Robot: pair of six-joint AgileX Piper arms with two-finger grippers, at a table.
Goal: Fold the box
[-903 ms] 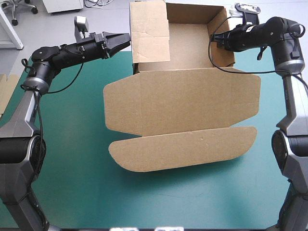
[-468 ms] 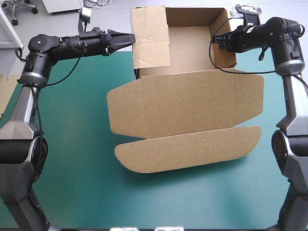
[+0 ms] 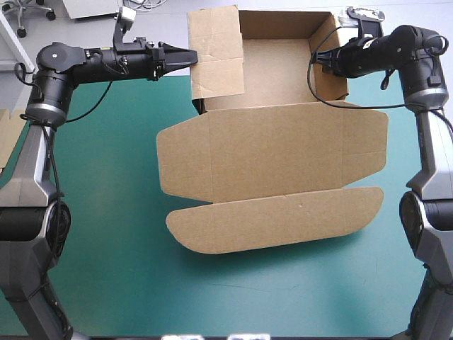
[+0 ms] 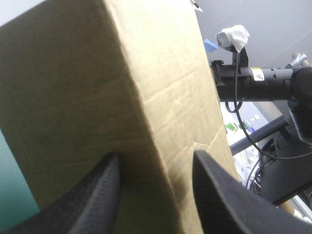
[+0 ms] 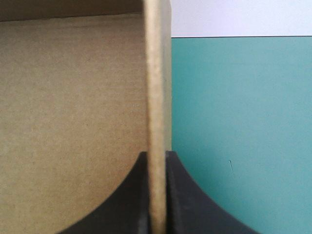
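We found the box (image 3: 276, 71) standing as an open tray toward the far edge of the counter (image 3: 106, 212), whose cover was teal-green. Its lid (image 3: 272, 152) lay flat on the near side of the tray. The rounded tuck flap (image 3: 272, 221) stretched out beyond the lid, toward the counter's near edge. The tray's left wall (image 3: 216, 53) rose as a tall panel, higher than the back wall (image 3: 279, 23), and it tilted slightly.

The left claw (image 3: 190, 55) reached in level from the left, and its tip met the outer face of that tall panel in the high view. In the left wrist view we saw the left claw (image 4: 156, 156) with its black fingers (image 4: 100, 195) parted. A folded corner of the box (image 4: 97, 87) filled the gap between them. We could not tell whether the fingers pressed on the board.

The right claw (image 3: 320, 62) came in from the right at the tray's right wall (image 3: 330, 79). The right wrist view showed the right claw (image 5: 156, 153) all but closed, pinching the thin edge of that wall (image 5: 157, 97). The inner brown face lay on one side of the edge and the teal-green cover (image 5: 239, 122) on the other.

A strip of spare board (image 3: 8, 138) showed at the counter's left edge, well apart from the box.
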